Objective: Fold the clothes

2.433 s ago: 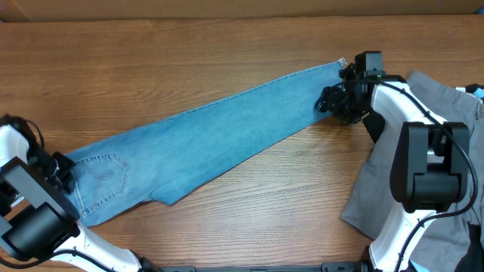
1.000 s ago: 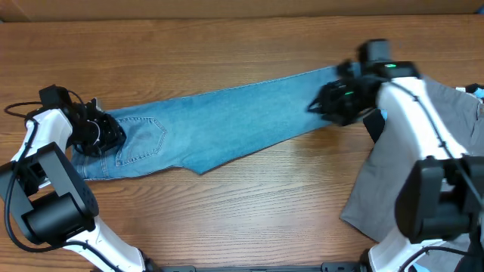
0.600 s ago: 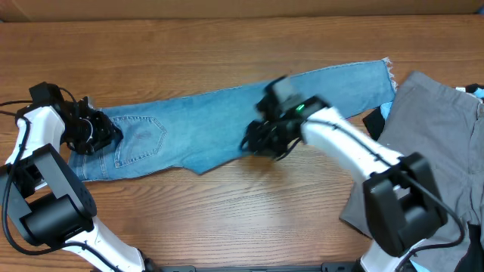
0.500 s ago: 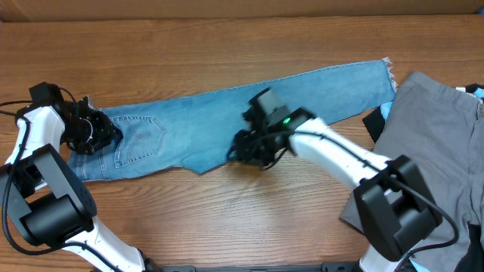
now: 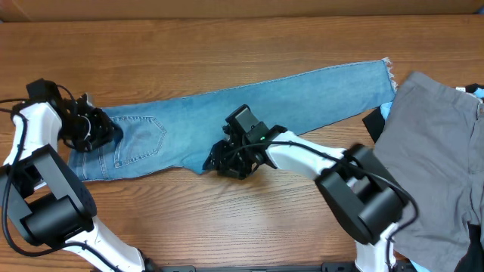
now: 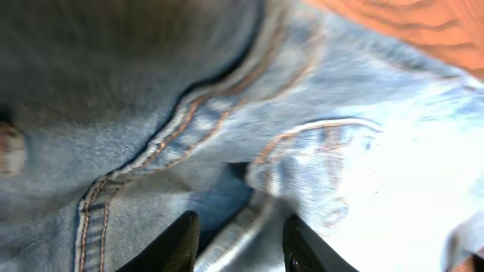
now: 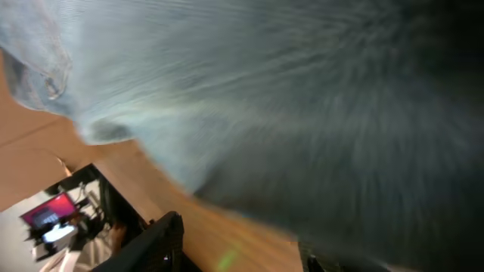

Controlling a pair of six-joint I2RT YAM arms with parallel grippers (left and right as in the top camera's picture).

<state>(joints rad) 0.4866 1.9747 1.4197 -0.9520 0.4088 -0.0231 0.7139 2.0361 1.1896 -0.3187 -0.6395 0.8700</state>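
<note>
While my left gripper is part open at the waistband of the jeans at the left end of the table, my right gripper hangs at the near edge of the denim, about midway along. Its jaws are parted and grasp nothing.

To do this well, I judge I should slide one finger flat along the wood under that edge, catch every layer, and close fully before lifting. The denim looks stiff and heavy, so a shallow pinch could slip. My left grip should close and hold firm so the cloth does not drag.

The jeans lie stretched aslant, from the waist at the left to the frayed hem at the far right. The wood is smooth and grained, with bare board on both sides of the leg for carrying a fold. The hem lies just beside the grey trousers, so I would fold leftward, away from them.
</note>
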